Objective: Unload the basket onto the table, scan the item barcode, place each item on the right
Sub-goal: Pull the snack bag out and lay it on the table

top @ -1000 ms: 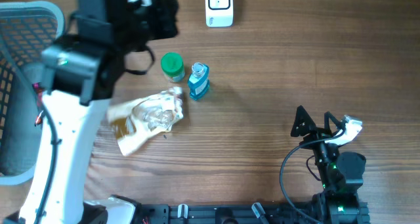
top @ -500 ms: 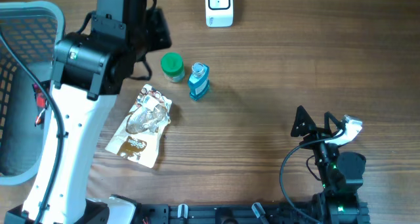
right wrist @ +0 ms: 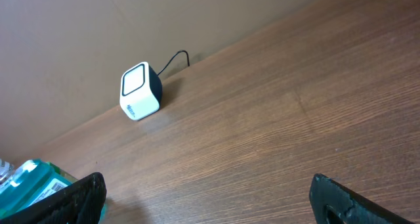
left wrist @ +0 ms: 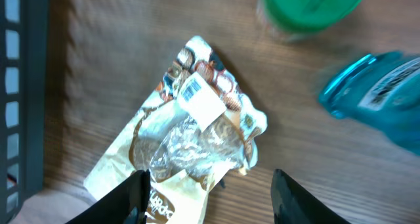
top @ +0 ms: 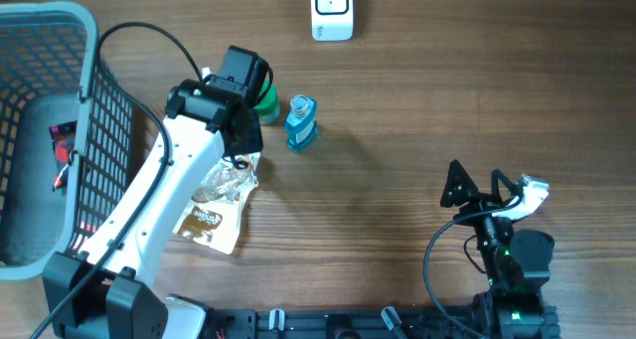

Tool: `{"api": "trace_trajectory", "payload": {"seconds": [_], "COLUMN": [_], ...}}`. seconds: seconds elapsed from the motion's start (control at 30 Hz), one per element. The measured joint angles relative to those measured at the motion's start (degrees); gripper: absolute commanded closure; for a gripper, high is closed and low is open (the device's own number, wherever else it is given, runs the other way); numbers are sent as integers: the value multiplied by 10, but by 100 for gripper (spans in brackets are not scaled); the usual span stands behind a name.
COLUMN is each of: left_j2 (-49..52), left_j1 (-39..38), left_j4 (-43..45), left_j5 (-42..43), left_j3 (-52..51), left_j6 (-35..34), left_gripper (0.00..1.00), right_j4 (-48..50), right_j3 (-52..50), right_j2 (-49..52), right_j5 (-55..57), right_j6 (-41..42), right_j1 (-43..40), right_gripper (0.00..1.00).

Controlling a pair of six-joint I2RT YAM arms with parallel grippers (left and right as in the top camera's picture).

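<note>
While crinkled plastic pouch (left wrist: pixel 190 138) lies flat, wood-grain table (top: pixel 417 120) beneath.

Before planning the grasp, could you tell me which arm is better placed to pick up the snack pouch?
Left. The left gripper hovers open directly above the snack pouch, while the right gripper sits far off across the table.

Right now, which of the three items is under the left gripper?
The snack pouch, white label up; the green-lidded jar and blue bottle sit beyond it.
</note>
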Motion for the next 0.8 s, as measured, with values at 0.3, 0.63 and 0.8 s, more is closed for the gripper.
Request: {"api": "trace_trajectory", "payload": {"seconds": [0.3,0.63,0.8], "left_j2": [-1,44,47], "left_j1": [0,0,0], "left_j4": [174,219,228], "left_j5": [65,79,82], "left_j3": [-169,-184,-184], "left_j6": [-5,-7,-5], "left_gripper": [29,82,96], "right_j4": [0,0,0], "right_j3": [0,0,0], "right_j2": [0,0,0], "right_j5": [0,0,0], "right_j6": [0,10,13], "right_j1": [0,0,0], "right_gripper": [0,0,0]}}
